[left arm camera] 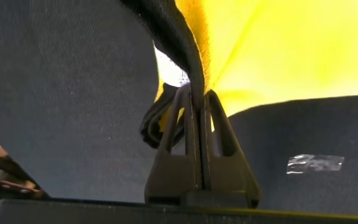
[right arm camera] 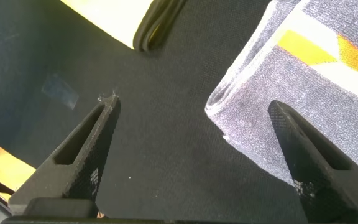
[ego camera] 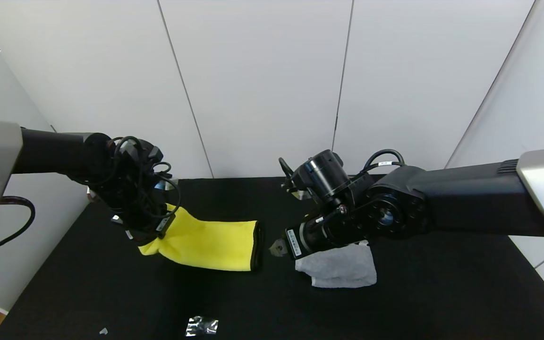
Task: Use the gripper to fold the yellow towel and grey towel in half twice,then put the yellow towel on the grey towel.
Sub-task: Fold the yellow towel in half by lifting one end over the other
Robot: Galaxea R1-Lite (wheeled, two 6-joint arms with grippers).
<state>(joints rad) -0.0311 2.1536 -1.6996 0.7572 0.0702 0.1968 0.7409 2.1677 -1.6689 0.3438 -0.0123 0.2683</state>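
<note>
- Down at the bottom of the head view, nearest my camera, is a crinkly bit of clear plastic [ego camera: 201,326] on the black counter [ego camera: 418,302], well apart from both towels. Just litter, I'd say.
- My left end effector [ego camera: 151,236], left of centre in that frame, is pressed together on the black-trimmed edge of the yellow towel [ego camera: 208,245]. That end is lifted while the rest trails on the counter towards the middle, so I'd guess I'm mid-fold, carrying this edge over.
- My right end effector [ego camera: 276,247] sits just right of centre with its fingers [right arm camera: 79,155] spread wide and nothing between them, between the yellow towel's trimmed end and the grey towel [ego camera: 340,269].
- Grey towel lies already folded at centre right, orange patches showing in my right wrist view. Looks like it's waiting there as the base for the yellow one.
</note>
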